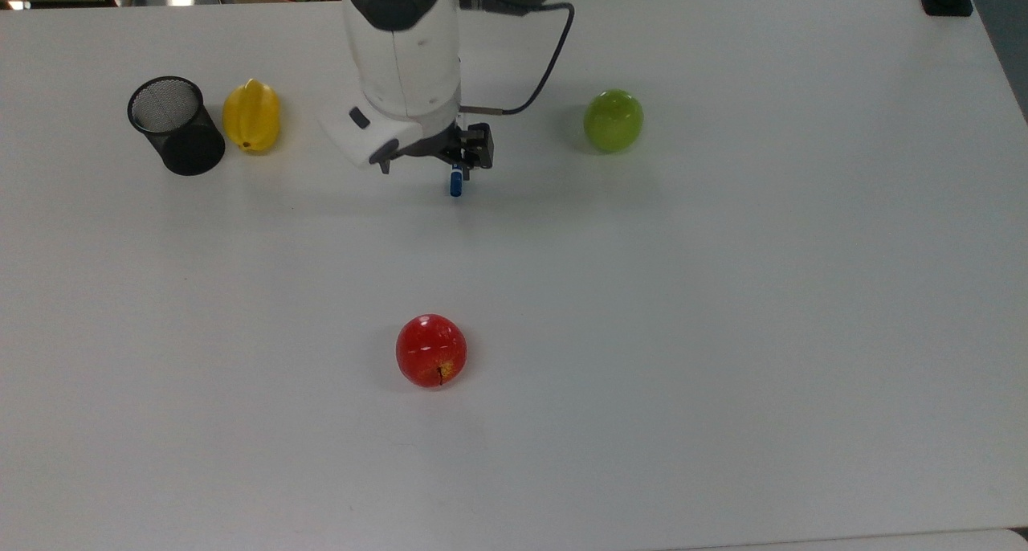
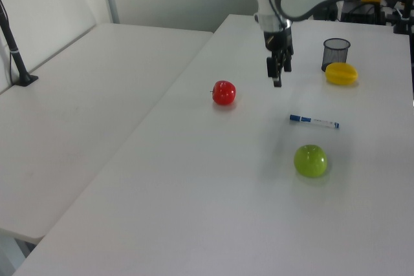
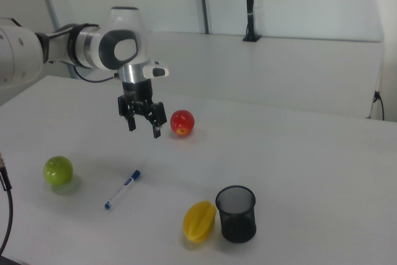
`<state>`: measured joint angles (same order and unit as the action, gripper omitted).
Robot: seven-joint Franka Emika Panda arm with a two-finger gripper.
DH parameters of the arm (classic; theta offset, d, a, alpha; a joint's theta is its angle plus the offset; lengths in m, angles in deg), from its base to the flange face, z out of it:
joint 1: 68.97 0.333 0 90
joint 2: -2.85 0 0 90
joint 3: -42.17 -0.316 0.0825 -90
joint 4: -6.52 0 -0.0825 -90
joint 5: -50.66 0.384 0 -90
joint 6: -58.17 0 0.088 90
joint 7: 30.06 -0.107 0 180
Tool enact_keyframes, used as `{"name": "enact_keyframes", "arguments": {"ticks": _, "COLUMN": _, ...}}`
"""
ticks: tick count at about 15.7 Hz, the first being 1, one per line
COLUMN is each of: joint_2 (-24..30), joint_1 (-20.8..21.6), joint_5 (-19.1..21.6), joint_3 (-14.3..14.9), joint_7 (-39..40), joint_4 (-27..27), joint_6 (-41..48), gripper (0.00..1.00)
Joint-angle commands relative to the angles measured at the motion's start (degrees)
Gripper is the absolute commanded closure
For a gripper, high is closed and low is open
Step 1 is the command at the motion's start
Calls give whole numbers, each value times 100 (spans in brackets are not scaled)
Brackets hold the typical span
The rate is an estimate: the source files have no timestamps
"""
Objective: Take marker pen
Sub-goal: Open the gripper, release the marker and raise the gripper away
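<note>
The marker pen (image 3: 122,189) lies flat on the white table (image 1: 723,334), a slim white barrel with a blue cap. In the left view the marker pen (image 2: 314,121) rests between the green apple and the yellow fruit. From above, only the blue end of the marker pen (image 1: 455,184) shows past the gripper body. My gripper (image 3: 144,127) hangs well above the table, open, with nothing between its fingers. In the left view my gripper (image 2: 277,77) is above and left of the pen, clear of it. In the top view my gripper (image 1: 426,156) overlaps the pen's barrel.
A red apple (image 1: 431,350) sits near the table's middle. A green apple (image 1: 613,120) lies at the top view's right of the arm. A yellow starfruit (image 1: 251,116) and a black mesh cup (image 1: 175,125) stand at the top view's upper left.
</note>
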<state>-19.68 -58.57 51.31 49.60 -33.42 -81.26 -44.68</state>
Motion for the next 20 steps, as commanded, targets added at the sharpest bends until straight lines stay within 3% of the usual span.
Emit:
{"name": "enact_keyframes", "arguments": {"ticks": 1, "joint_2": 669, "joint_1": -161, "joint_5": -223, "joint_3": -31, "joint_7": -218, "joint_4": -292, "joint_6": 194, "gripper": 0}}
{"name": "enact_keyframes", "arguments": {"ticks": 6, "joint_2": 1135, "joint_1": -276, "joint_5": -294, "joint_3": -31, "joint_7": -244, "joint_4": -468, "joint_6": 519, "gripper": 0}}
{"name": "enact_keyframes", "arguments": {"ticks": 20, "joint_2": 2401, "joint_1": -583, "joint_5": -285, "joint_3": -40, "joint_7": -156, "joint_4": -1417, "joint_6": 301, "gripper": 0}}
